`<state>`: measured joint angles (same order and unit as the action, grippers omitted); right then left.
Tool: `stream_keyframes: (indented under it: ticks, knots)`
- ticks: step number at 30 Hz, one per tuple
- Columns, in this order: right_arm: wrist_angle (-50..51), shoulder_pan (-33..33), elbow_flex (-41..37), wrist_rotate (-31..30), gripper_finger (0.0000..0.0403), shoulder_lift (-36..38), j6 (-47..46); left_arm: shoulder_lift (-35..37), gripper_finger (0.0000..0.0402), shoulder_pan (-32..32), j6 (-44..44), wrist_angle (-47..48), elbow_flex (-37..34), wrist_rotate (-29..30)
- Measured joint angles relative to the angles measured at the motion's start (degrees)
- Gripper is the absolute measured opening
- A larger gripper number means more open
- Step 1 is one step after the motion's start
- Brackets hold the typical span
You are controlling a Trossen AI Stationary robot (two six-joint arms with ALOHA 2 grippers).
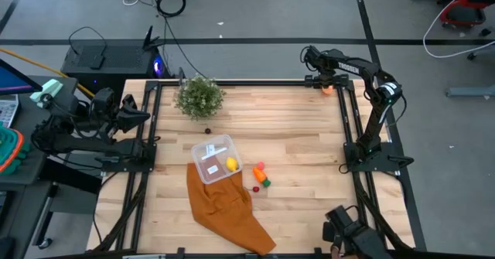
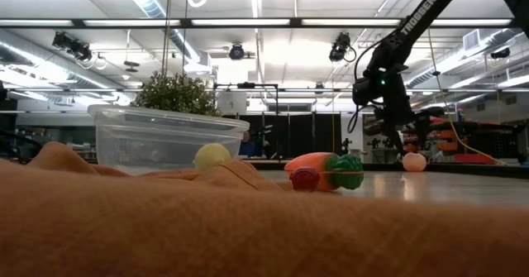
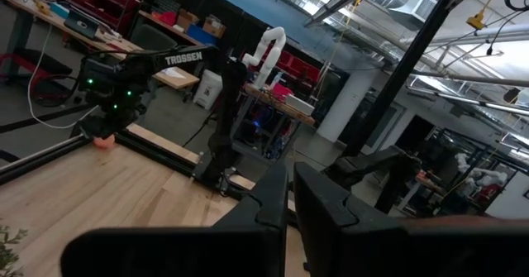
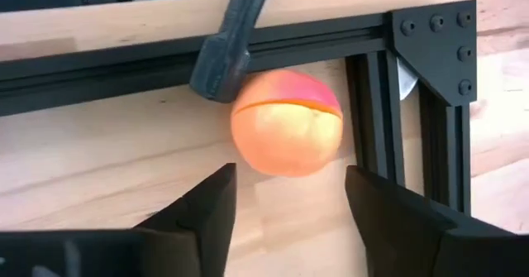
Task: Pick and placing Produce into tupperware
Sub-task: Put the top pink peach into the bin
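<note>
The clear tupperware (image 1: 210, 157) (image 2: 157, 136) stands mid-table with its near edge on a rust-orange cloth (image 1: 228, 209). A yellow lemon (image 1: 231, 164) (image 2: 212, 155) lies inside it. To its right on the wood lie an orange carrot with a green tip (image 1: 262, 175) (image 2: 322, 168) and small red pieces (image 1: 255, 189) (image 2: 304, 178). A peach-orange ball (image 1: 328, 90) (image 4: 287, 134) (image 2: 414, 161) rests on the table at the far right corner. My right gripper (image 4: 289, 202) (image 1: 328, 83) hangs open just above it, pointing steeply down. My left gripper (image 3: 290, 196) (image 1: 143, 116) is shut, held back at the left edge.
A bushy green plant (image 1: 199, 97) (image 2: 175, 93) stands at the far side, with a small dark red piece (image 1: 206, 131) in front of it. Black frame rails (image 4: 413, 112) and a grey bar (image 4: 225, 58) hem in the ball at the corner.
</note>
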<state>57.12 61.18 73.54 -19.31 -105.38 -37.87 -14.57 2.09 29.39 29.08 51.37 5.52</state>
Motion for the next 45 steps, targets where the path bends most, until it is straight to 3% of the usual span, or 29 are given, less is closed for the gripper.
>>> stream_keyframes:
  ticks: [9, 14, 29, 45]
  knots:
    - [-0.2, 1.0, 0.0, 0.1, 0.0298, 0.0, -2.2, 0.0, 0.0035, 0.0, 0.0, 0.0, 0.0, 0.0]
    - [-0.6, 1.4, 0.0, 0.2, 0.0328, 0.0, -3.3, 0.0, 0.0029, 0.0, 0.0, 0.0, 0.0, 0.0]
    - [0.9, 1.1, 0.0, 1.5, 0.0321, -3.7, -7.0, 0.0, 0.0030, 0.0, 0.1, 0.0, 0.0, 0.0]
    - [-5.2, 2.2, 0.0, 0.2, 0.0320, -3.8, -7.9, 0.0, 0.0030, 0.0, -0.5, 0.0, 0.0, 0.0]
